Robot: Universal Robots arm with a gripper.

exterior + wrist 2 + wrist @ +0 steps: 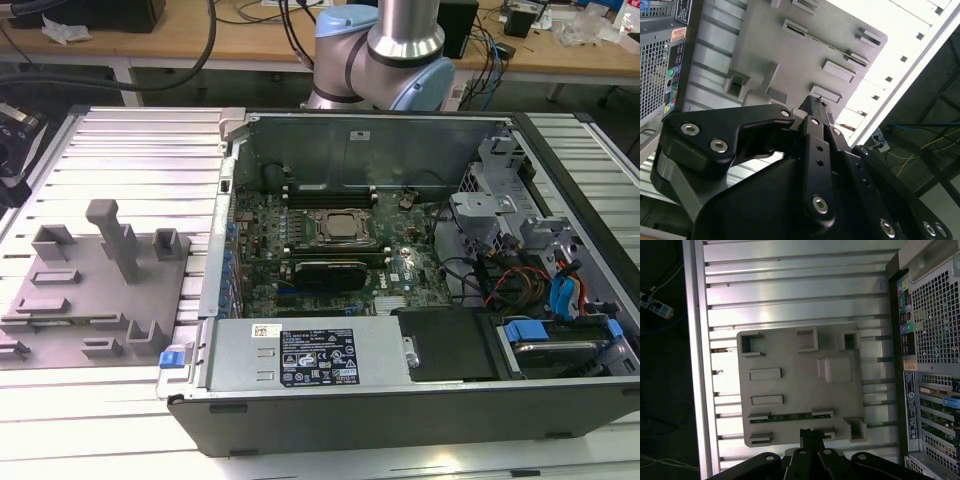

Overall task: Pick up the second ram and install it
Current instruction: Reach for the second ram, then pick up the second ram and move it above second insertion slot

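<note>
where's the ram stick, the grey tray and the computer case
ram stick [790, 417], first wrist view, middle of its green edge, lying in a slot of the tray
grey tray [800, 365], first wrist view, bare flat part between its pockets
computer case [400, 425], exterior view, dark near side wall

Raised blocks [822, 413] on the gray fixture [795, 390] flank the second ram [790, 416], open above.

The gripper [812, 434] hovers well above the second ram [790, 417], which lies slotted in the grey tray [800, 390] on the ribbed worktop [790, 295].
</note>
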